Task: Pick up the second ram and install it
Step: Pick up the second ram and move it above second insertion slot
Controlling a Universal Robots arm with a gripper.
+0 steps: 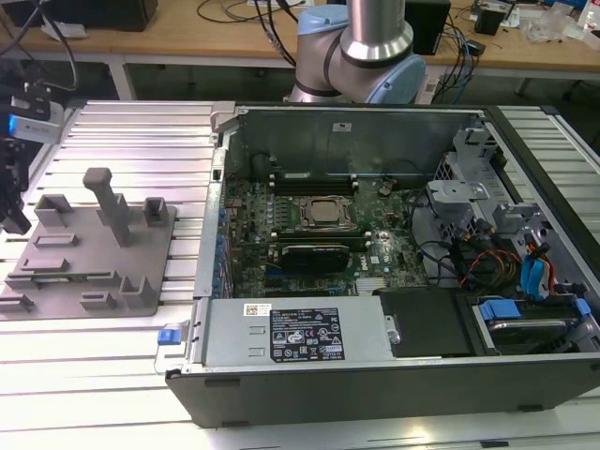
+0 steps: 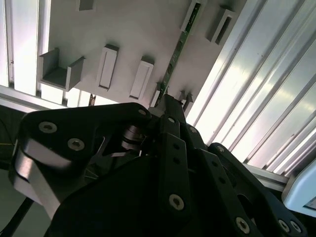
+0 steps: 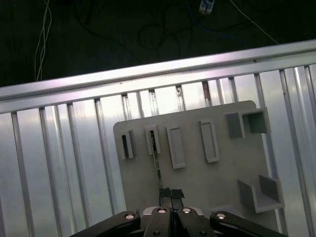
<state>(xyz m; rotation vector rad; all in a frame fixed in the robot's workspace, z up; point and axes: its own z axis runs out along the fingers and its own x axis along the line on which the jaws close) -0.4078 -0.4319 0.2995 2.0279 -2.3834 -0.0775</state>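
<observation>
At nine o'clock from the case (image 1: 281, 384) in the exterior view, the ram (image 3: 156, 158) stands edgewise on the fixture (image 3: 207, 182), not yet installed, with the gripper (image 3: 171, 193) at its end, shut and not holding it.

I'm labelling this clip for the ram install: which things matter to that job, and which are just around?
Job: second ram, gripper, gray holder plate, open computer case.
Around: black expansion card, bench cables, slatted table.

Ribbed alu table (image 1: 112, 375), strong glare. Wood bench (image 1: 234, 42) behind w/ cables (image 1: 272, 19). Dark floor (image 3: 123, 34) past table edge.
</observation>
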